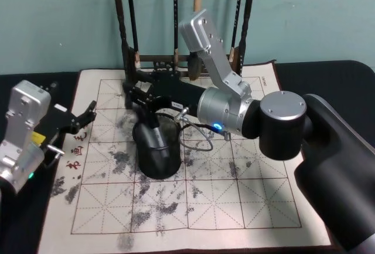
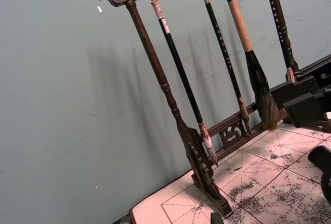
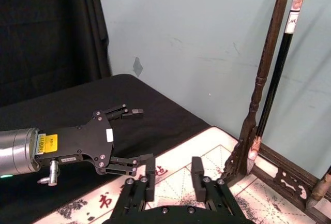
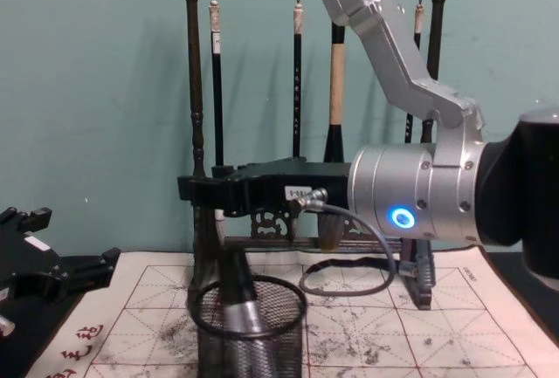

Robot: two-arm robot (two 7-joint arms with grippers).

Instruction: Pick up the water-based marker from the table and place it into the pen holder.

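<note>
Near part of the mat (image 1: pixel 234 207) is bare, plenty of room on that side. Left gripper (image 1: pixel 88 116) sits parked at the mat's left edge, jaws apart, holding nothing. Pen holder (image 4: pixel 279 334) stands mid-mat on the table (image 1: pixel 328 69); the marker (image 4: pixel 238 312) looks to be standing inside it, leaning. Right gripper (image 3: pixel 171 175) hovers just over the rim with fingers spread, nothing between them. Looks like the release step: best to lift straight up so a finger doesn't clip the marker or tip the cup. Brush rack (image 4: pixel 196 90) stands close behind, so pull back toward the robot, not forward.
</note>
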